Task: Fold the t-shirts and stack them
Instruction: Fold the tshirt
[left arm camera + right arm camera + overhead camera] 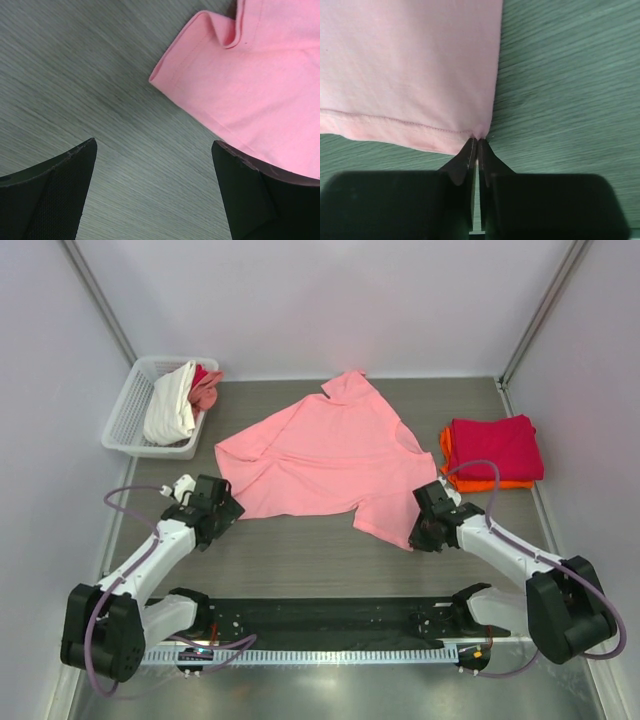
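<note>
A large salmon-pink t-shirt (320, 455) lies spread and wrinkled in the middle of the table. My right gripper (422, 533) is at its near right corner. In the right wrist view the right gripper (478, 140) is shut on the stitched hem corner of the pink t-shirt (410, 65). My left gripper (228, 506) sits at the shirt's near left corner. In the left wrist view the left gripper (154, 142) is open over bare table, and the pink t-shirt's edge (260, 90) lies just beyond its right finger. A folded crimson t-shirt (495, 445) rests on a folded orange t-shirt (470, 480) at the right.
A white lattice basket (125, 420) stands at the back left and holds a white t-shirt (170, 405) and a coral-pink t-shirt (207, 387). White walls close in the table on three sides. A black mounting rail (330, 620) runs along the near edge.
</note>
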### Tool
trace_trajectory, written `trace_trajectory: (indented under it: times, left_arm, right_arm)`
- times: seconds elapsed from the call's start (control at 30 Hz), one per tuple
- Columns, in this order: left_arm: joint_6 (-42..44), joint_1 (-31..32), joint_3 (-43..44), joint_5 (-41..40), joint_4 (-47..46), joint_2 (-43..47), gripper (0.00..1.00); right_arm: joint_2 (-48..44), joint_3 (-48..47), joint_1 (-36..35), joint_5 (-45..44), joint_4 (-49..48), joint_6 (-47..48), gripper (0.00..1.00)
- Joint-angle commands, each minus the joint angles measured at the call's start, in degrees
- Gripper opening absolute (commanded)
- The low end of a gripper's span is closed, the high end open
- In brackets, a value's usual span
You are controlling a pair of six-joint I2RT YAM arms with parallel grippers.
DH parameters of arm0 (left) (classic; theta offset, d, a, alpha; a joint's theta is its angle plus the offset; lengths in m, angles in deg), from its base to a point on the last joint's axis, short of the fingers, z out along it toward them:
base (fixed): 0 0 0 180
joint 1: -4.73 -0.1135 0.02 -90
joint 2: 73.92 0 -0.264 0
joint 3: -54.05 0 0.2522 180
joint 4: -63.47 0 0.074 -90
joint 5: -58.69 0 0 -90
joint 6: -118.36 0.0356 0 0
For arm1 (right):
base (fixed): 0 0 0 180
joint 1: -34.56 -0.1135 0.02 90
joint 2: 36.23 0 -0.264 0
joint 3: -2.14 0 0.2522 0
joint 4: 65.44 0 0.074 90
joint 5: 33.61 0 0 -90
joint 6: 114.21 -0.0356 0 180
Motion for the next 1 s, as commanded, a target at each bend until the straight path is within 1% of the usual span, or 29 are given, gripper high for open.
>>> trace_trajectory:
  times: [0.0, 0.07, 0.17, 0.2, 0.23, 0.27, 0.37, 0.4, 0.47, 0.5, 0.57, 0.6, 0.63, 0.73, 0.97]
  left_arm:
    - [-2.1, -0.3, -1.6, -0.7, -2.3, 1.4, 0.96]
    - [-2.4, -0.4, -2.4, 0.0, -2.5, 1.2, 0.95]
    - [-2.9, -0.3, -3.1, 0.2, -3.3, 1.0, 0.92]
    - [-3.4, -0.3, -3.3, 0.2, -3.6, 0.9, 0.9]
    - [-3.6, -0.3, -3.6, 0.3, -4.2, 0.7, 0.86]
    - [-3.8, -0.3, -3.8, 0.3, -4.2, 0.7, 0.86]
    - [-4.8, -0.3, -4.3, -0.3, -5.2, 0.0, 0.81]
    - [-5.1, -0.3, -4.2, -1.1, -5.3, -0.6, 0.78]
    - [-5.3, -0.4, -3.4, -3.3, -5.2, -1.1, 0.75]
    - [-5.4, -0.3, -3.0, -3.8, -5.2, -1.4, 0.71]
    - [-5.5, -0.5, -2.2, -4.7, -4.8, -2.8, 0.66]
    - [-5.7, -0.6, -0.9, -5.8, -3.8, -4.2, 0.61]
    - [-5.9, -0.8, -0.1, -6.4, -3.1, -4.9, 0.58]
    - [-6.1, -2.2, 1.5, -6.3, -2.5, -7.8, 0.58]
    - [-6.6, -4.7, 1.7, -3.2, -6.8, -12.5, 0.57]
  right_arm:
    - [-2.6, -0.6, -0.2, -4.8, 2.4, -2.6, 0.01]
    - [-4.5, -1.5, -0.3, -6.4, 4.8, -3.4, 0.01]
    - [-9.1, -2.2, -0.2, -9.0, 6.3, -3.8, 0.01]
    - [-9.8, -2.3, -0.2, -9.5, 6.6, -3.8, 0.01]
    - [-10.3, -2.3, -0.3, -9.2, 7.1, -3.8, 0.01]
    - [-10.3, -2.3, -0.3, -9.2, 7.2, -3.8, 0.01]
    - [-10.0, -1.6, -0.3, -8.1, 6.8, -4.0, 0.01]
    - [-10.0, -1.1, -0.2, -7.8, 6.6, -4.1, 0.01]
    - [-10.3, -0.8, -0.3, -7.5, 6.3, -4.1, 0.01]
    - [-10.6, -0.6, -0.3, -7.5, 6.3, -3.9, 0.01]
    - [-11.0, -0.6, -0.3, -7.7, 6.3, -3.8, 0.01]
    - [-11.1, -0.5, -0.3, -7.6, 6.3, -3.7, 0.01]
    - [-11.2, -0.5, -0.3, -7.8, 6.4, -3.7, 0.01]
    - [-11.4, -0.4, -0.3, -7.8, 6.3, -3.8, 0.01]
    - [-11.7, -0.6, -0.3, -7.6, 6.1, -3.5, 0.01]
